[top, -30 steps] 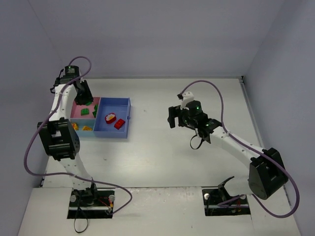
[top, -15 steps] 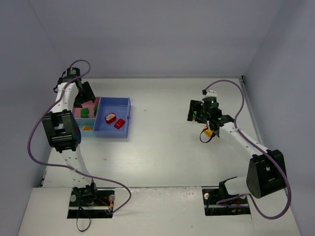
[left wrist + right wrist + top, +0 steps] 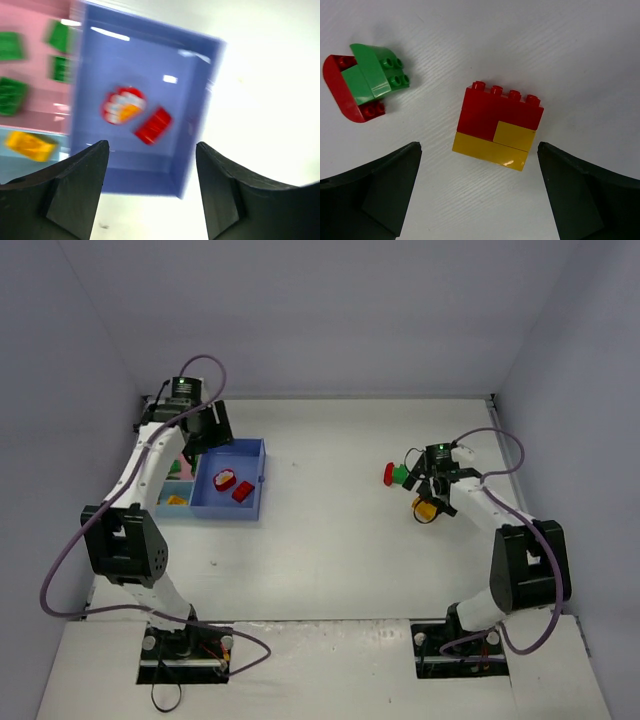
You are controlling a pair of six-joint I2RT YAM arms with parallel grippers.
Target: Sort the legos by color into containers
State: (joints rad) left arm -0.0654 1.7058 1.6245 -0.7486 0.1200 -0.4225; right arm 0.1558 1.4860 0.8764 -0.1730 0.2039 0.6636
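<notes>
Left tool [image 3: 150, 150] released, empty, above blue tray [image 3: 130, 175] containing red bricks [image 3: 152, 125]. Right tool [image 3: 478, 147] released, empty, above red-yellow brick stack [image 3: 497, 125] on counter [image 3: 570, 50]; green-red piece [image 3: 362, 80] nearby.

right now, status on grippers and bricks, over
Left gripper open, empty, over blue tray. Right gripper open over red-and-yellow stack, not gripping. Red-green piece beside it. Nothing blocking.
</notes>
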